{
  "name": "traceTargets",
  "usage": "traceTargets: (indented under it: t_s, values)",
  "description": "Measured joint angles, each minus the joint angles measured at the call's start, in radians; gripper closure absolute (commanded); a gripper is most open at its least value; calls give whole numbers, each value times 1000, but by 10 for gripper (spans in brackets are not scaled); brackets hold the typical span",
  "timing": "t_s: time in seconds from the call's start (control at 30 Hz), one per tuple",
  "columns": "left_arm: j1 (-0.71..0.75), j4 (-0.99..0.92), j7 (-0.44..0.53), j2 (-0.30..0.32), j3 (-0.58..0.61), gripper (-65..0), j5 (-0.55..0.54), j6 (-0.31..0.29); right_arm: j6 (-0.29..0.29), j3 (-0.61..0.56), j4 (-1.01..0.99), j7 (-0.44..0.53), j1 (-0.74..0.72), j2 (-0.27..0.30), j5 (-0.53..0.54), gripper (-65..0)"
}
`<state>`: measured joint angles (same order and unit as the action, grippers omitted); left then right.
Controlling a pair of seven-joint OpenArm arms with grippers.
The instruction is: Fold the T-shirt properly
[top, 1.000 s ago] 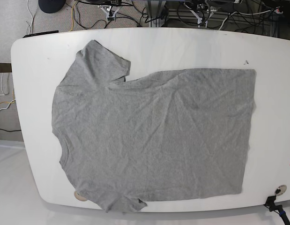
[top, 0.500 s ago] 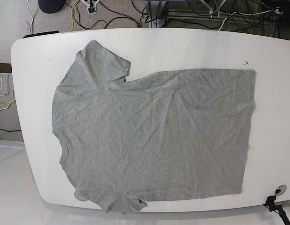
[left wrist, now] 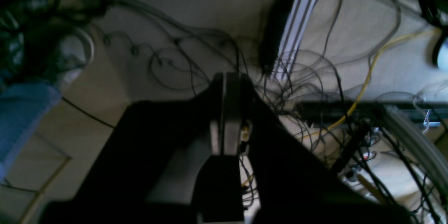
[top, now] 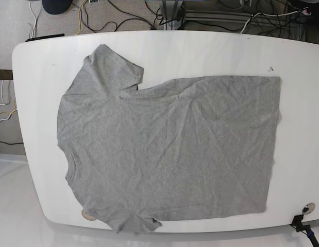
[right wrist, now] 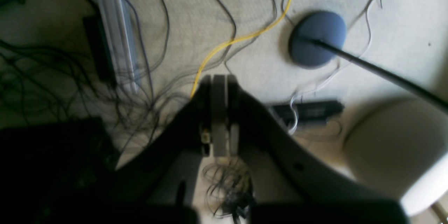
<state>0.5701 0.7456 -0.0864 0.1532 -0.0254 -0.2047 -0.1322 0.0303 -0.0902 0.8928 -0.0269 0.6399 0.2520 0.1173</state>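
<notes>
A grey T-shirt (top: 169,149) lies spread flat on the white table (top: 211,51), collar to the left and hem to the right. One sleeve (top: 110,64) points toward the far edge; the other (top: 136,222) reaches the near edge. Neither gripper shows in the base view. In the left wrist view my left gripper (left wrist: 229,77) is shut on nothing, hanging over the floor with its cables. My right gripper (right wrist: 218,78), seen in the right wrist view, is also shut and empty above the floor.
Tangled cables (left wrist: 308,87) and a yellow cable (right wrist: 241,36) cover the floor behind the table. A blue round stand base (right wrist: 316,38) rests there. The table has round grommets at the front left (top: 88,215) and front right (top: 307,208).
The arm parts visible at the top edge of the base view have moved away and out of sight. The shirt has not moved.
</notes>
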Motion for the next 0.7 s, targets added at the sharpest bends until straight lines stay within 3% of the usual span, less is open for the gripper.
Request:
traceTargets:
  t_s: [0.27,0.3,0.4,0.7]
  values:
    - [161,256,-42,32,-49,0,-41,-31,-3,3,272,23,177,72,75,0]
    - [171,271,-80,36,-49,0,-39,-31,6,2,295,-36,190,75,94,0]
    - [237,384,-85,54,-60,0,-80,-50,0,0,442,-31,266,105,123,0]
    - [436,783,-95,88,-106,0,-125,-64,8,47,847,-60,438,102,123,0]
